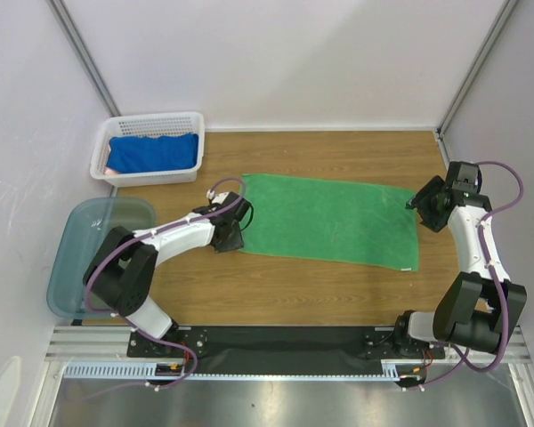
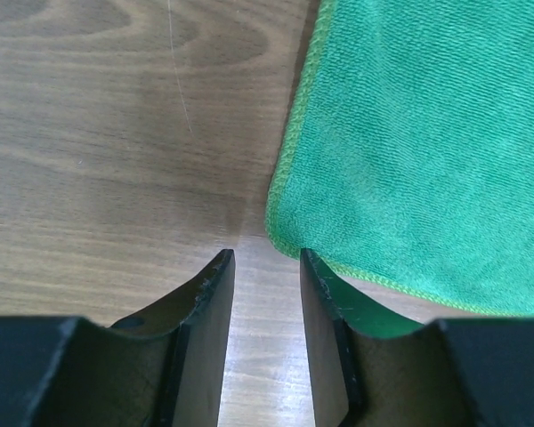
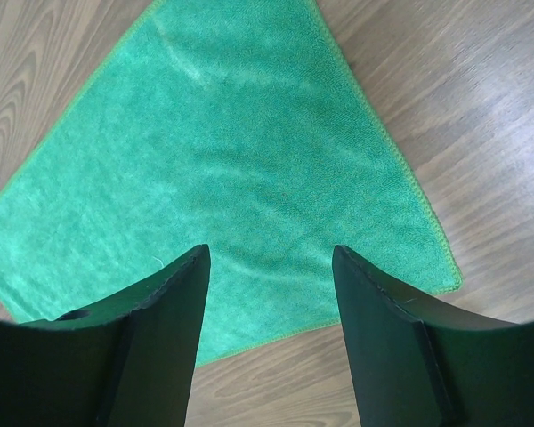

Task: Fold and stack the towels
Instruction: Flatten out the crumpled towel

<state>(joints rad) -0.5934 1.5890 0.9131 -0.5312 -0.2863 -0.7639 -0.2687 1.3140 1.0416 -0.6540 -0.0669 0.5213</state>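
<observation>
Green towel [image 1: 329,220] lies flat on the tabletop [image 1: 338,160] for folding, left claw [image 2: 265,256] and right claw [image 3: 269,253] both parted, empty.

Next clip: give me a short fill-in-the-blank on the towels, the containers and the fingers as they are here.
1. The flat towel on the table is coloured ____.
2. The blue towel lies inside the white ____.
3. The left fingers and right fingers stand ____, gripping nothing.
4. The teal tub sits beside the ____ arm.
Missing words: green; basket; open; left.
</observation>
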